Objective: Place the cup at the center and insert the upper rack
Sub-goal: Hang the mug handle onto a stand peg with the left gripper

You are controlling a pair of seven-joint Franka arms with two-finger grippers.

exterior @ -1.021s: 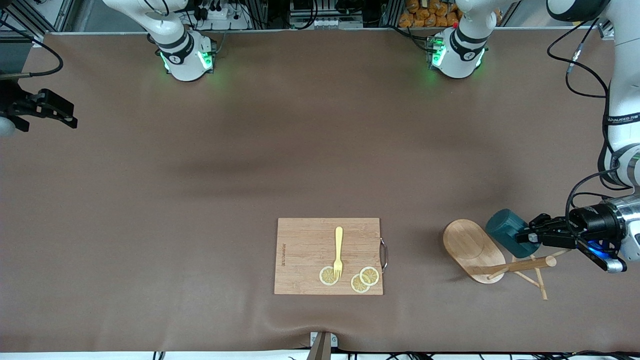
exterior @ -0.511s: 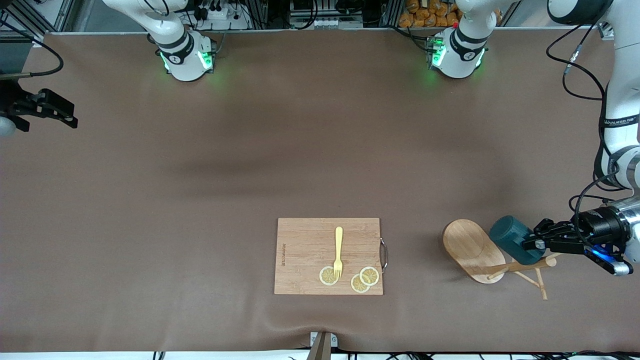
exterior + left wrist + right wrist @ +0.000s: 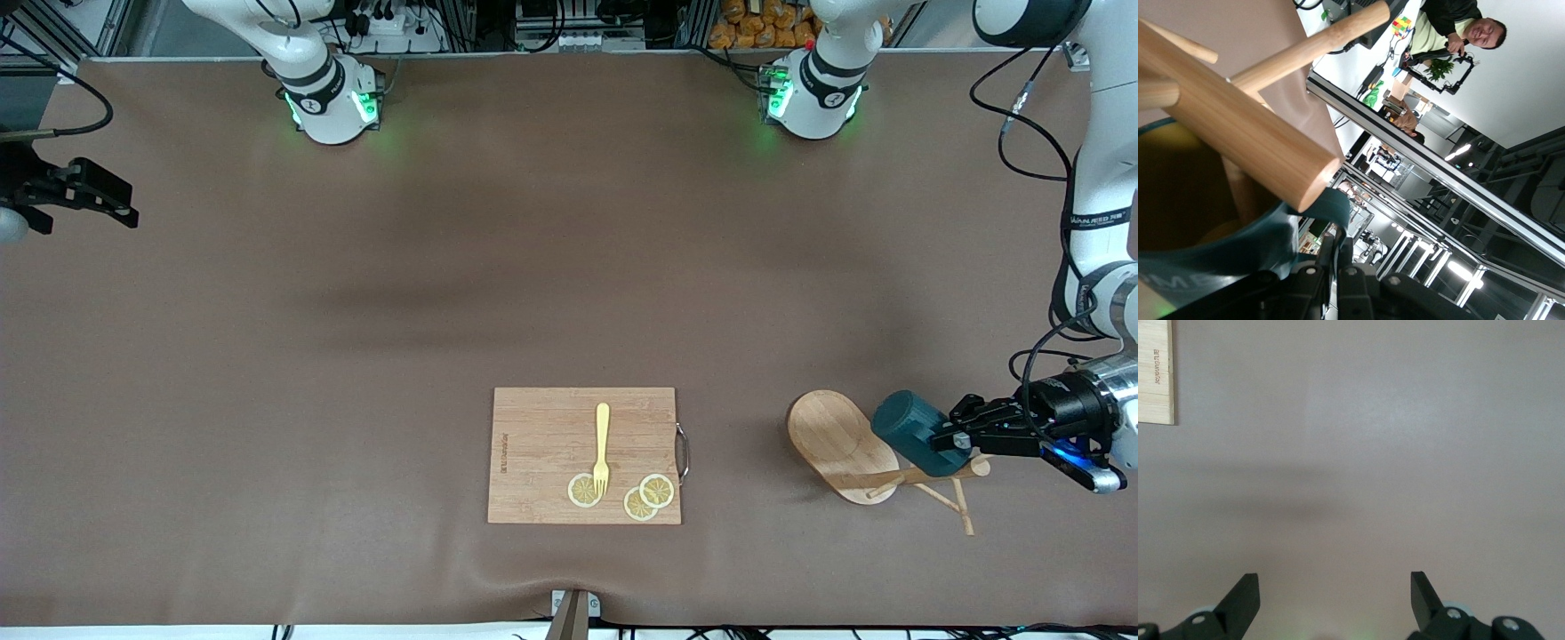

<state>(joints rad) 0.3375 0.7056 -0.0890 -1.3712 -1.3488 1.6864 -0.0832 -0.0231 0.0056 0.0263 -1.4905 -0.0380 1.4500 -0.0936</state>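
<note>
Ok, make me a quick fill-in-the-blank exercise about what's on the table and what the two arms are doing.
1. The left gripper is shut on the ____.
2. The mug tree stands on its ____, beside the cup.
3. The yellow fork rests on the cutting ____.
4. The right gripper waits over bare table with its jaws ____.

Missing words: cup; base; board; open

- The table (image 3: 462, 267) is covered by a brown mat.
- Cables and equipment (image 3: 569, 22) are seen along its top edge.
- Aluminium framing (image 3: 1425, 167) and ceiling lights (image 3: 1458, 270) are visible.
</note>
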